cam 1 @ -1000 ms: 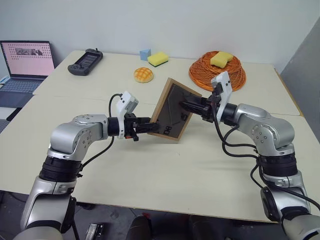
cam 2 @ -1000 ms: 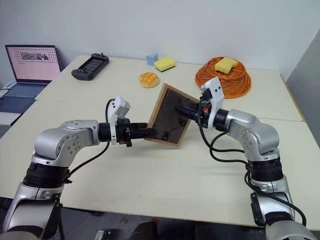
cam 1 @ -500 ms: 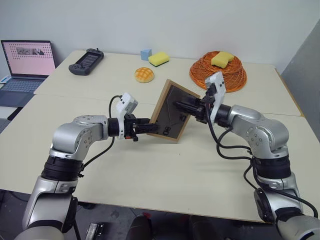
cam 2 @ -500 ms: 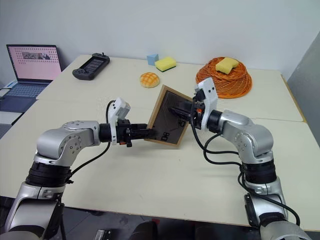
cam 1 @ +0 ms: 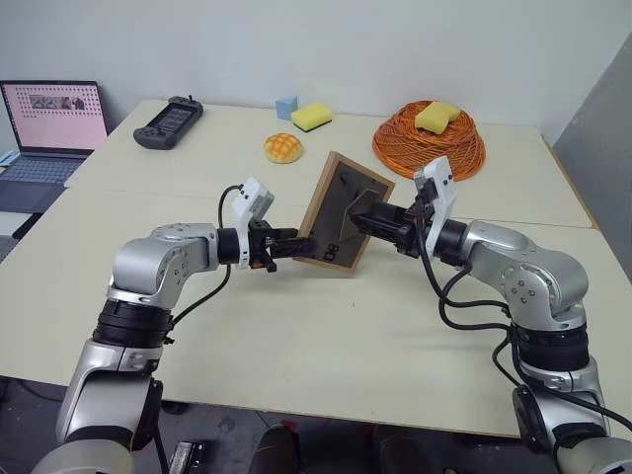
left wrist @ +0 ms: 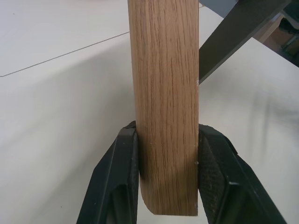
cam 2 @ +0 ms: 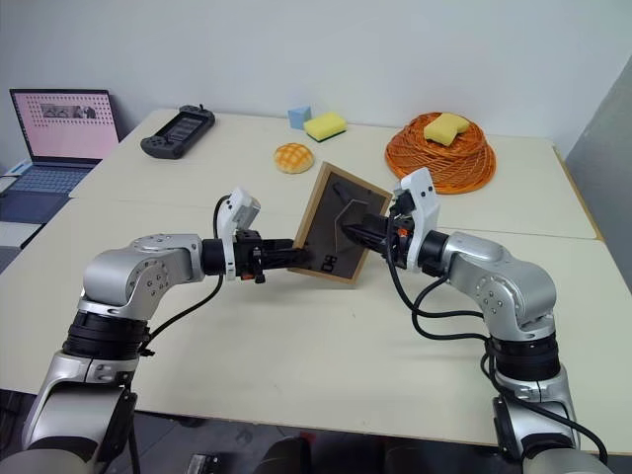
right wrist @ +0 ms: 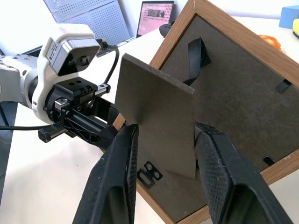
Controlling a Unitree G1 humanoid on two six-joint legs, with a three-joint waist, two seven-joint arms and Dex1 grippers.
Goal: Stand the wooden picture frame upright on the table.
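You have the frame [cam 1: 341,212] held between both arms over the middle of the table [cam 1: 326,336], just this side of the seam. It is tilted, its dark grey back turned toward you and its top leaning away. Whether its lowest corner touches the tabletop or hangs just above it, you cannot tell from the head views.

Your left gripper [cam 1: 296,245] is clamped on the frame's lower left edge. In the left wrist view the two black fingers [left wrist: 119,186] press against both faces of the light wood rail, so the hold there is firm.

Your right gripper [cam 1: 363,223] reaches in from the right at the back of the frame. In the right wrist view its fingers [right wrist: 119,179] sit on either side of the fold-out stand [right wrist: 156,135], which is swung away from the back panel; they are narrowed around that flap. A black strap [right wrist: 195,58] links the stand to the back, and a small clip [right wrist: 282,85] shows near the frame's edge.

Farther back on the table lie a bun [cam 1: 282,148], a yellow sponge [cam 1: 312,117], a small blue block [cam 1: 286,107] and a black handheld console [cam 1: 168,122]. A coil of orange cable [cam 1: 430,146] sits at the far right with another yellow sponge [cam 1: 436,116] on top. A laptop [cam 1: 51,128] stands open off the far left corner.
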